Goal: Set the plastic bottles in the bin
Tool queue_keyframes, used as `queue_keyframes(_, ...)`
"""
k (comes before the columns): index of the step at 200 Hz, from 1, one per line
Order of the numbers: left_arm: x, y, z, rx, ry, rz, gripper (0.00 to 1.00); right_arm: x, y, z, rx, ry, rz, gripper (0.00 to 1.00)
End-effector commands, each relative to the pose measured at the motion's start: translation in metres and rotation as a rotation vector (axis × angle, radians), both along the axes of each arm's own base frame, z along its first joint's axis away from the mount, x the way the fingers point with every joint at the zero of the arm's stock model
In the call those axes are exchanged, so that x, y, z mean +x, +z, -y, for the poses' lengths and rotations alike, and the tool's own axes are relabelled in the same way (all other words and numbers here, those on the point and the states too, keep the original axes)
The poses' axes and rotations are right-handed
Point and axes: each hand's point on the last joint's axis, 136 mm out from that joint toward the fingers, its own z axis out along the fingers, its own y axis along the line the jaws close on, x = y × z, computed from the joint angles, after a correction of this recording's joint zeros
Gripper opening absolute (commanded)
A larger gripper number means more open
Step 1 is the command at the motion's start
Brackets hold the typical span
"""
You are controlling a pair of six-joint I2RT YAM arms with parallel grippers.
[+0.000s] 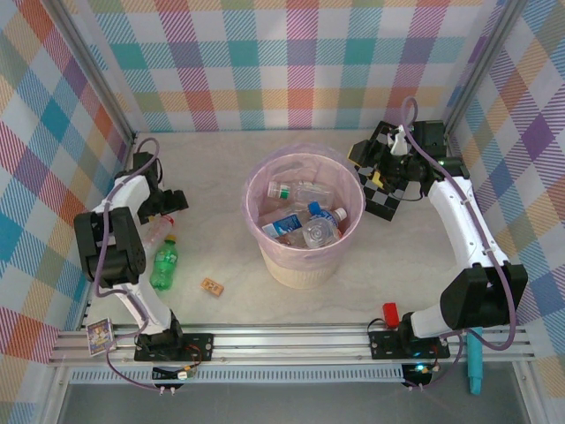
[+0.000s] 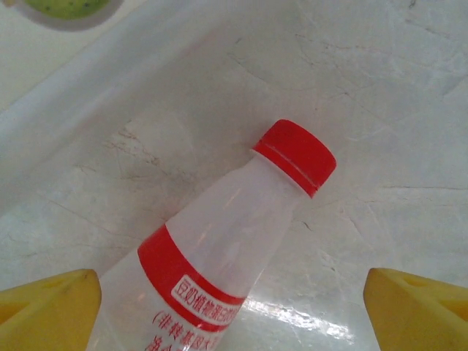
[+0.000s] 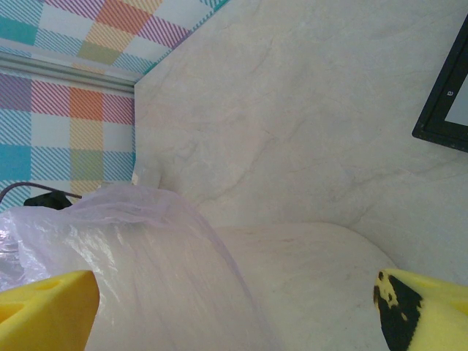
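Several plastic bottles [image 1: 305,225] are already in the bin [image 1: 305,269], mid-worktop [image 1: 221,168]. Two are left out on the left: a green bottle [image 1: 164,263] and a red-capped bottle [image 2: 219,248]. The left pincer [image 2: 232,296] is spread, straddling the red-capped one without pinching it. That bottle lies flat, its long axis slanting across the gap, cap pointing away from the pincer. The right pincer [image 3: 234,292], spread and empty, hangs right of the bin.

one bin [image 1: 300,269], one green bottle [image 1: 164,265], one red-capped bottle [image 2: 219,248], one block [image 1: 212,285]
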Motion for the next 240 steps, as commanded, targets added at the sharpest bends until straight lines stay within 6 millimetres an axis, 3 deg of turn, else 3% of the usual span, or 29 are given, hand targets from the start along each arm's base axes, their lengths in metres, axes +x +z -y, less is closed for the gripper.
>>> queue_keyframes(1,-0.002,-0.003,0.002,0.07,-0.083,-0.074,0.9,0.0,0.006,0.002,-0.009,0.013,0.026,0.96)
queue_keyframes(38,0.001,-0.015,0.012,0.106,-0.154,-0.138,0.86,-0.001,0.005,0.003,-0.01,0.011,0.025,0.96)
queue_keyframes(135,0.023,-0.031,0.036,0.156,-0.309,-0.169,0.59,-0.004,0.007,0.009,-0.015,-0.002,0.033,0.96)
queue_keyframes(181,0.039,-0.021,0.047,0.144,-0.33,-0.111,0.39,-0.006,0.014,0.015,-0.022,-0.015,0.046,0.96)
queue_keyframes(240,0.055,-0.005,0.054,0.116,-0.334,-0.052,0.29,-0.006,0.019,0.017,-0.023,-0.02,0.057,0.96)
